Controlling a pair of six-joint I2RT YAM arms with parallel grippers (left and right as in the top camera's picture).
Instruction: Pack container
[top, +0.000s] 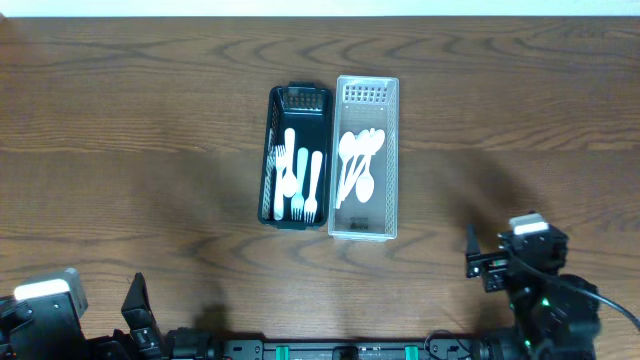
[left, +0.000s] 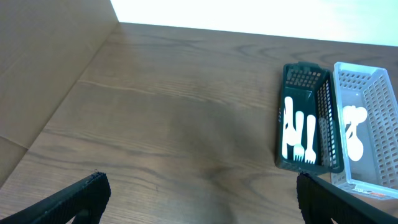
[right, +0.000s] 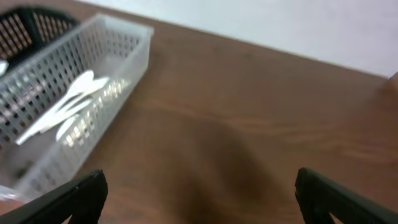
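A black slotted container (top: 297, 104) with white forks (top: 298, 175) stands mid-table, touching a clear slotted container (top: 368, 100) with white spoons (top: 358, 160) on its right. Both also show in the left wrist view, the black one (left: 305, 78) left of the clear one (left: 367, 87). The right wrist view shows the clear container (right: 81, 74) with the spoons (right: 78, 102). My left gripper (left: 199, 199) is open and empty at the front left. My right gripper (right: 199, 196) is open and empty at the front right, over bare wood.
The wooden table (top: 130, 150) runs to a far edge at the top of the overhead view. The arm bases sit along the front edge (top: 340, 350). A cardboard-coloured panel (left: 43, 56) stands at the left in the left wrist view.
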